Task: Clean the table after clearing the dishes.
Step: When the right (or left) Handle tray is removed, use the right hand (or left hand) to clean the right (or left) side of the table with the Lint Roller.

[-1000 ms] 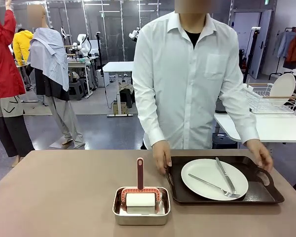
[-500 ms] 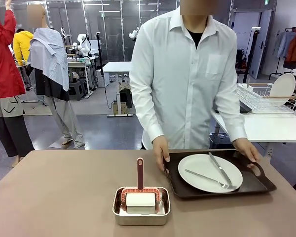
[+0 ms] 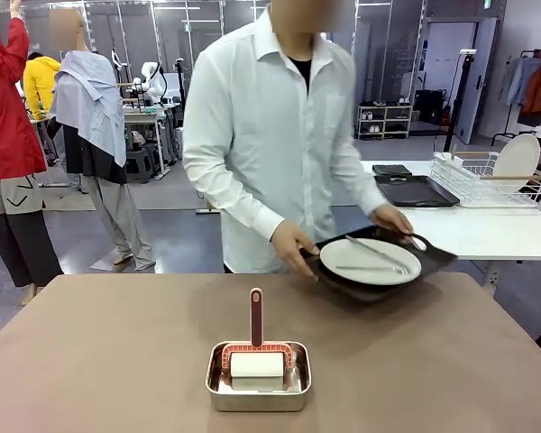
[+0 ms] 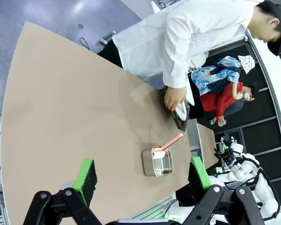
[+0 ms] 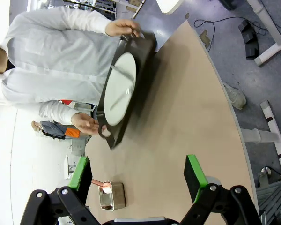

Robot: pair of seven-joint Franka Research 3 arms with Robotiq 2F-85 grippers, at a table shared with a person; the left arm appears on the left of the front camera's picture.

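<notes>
Your left gripper is wide open and holds nothing. Your right gripper is wide open too, with nothing in it. Close to you on the table sits a little steel pan with a roller inside. Past it, the person's hands hold a dark tray up over the table's far edge. A white plate with a fork and knife lies on it. Farther back, another dark tray rests on a white table.

Black jaws with green pads
</notes>
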